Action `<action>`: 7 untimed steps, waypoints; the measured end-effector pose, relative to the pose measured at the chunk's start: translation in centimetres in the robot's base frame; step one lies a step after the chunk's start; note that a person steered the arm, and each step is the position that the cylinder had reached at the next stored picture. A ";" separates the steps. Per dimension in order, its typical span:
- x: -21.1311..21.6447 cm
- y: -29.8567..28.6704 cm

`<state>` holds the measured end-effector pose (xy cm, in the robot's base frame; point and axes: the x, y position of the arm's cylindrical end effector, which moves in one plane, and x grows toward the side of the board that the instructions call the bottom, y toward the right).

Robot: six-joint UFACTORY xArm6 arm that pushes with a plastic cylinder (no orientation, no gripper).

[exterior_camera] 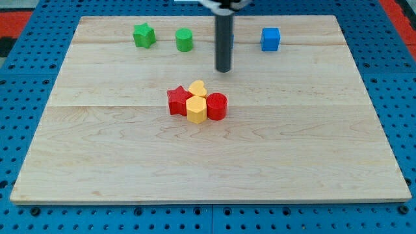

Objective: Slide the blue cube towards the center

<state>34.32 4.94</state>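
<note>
The blue cube [270, 39] sits near the view's top, right of middle, on the wooden board [312, 143]. My tip [223, 69] is at the end of the dark rod, to the left of and a little below the blue cube, apart from it. A small blue sliver [232, 39] shows just behind the rod; I cannot tell its shape. Below the tip, near the board's middle, a cluster holds a red star [177, 101], a yellow heart [197, 89], a yellow hexagon [196, 109] and a red cylinder [216, 105].
A green star [143, 35] and a green cylinder [184, 39] stand near the view's top left. The board lies on a blue perforated table [26, 130].
</note>
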 end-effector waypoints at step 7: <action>-7.6 7.9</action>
<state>26.69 12.88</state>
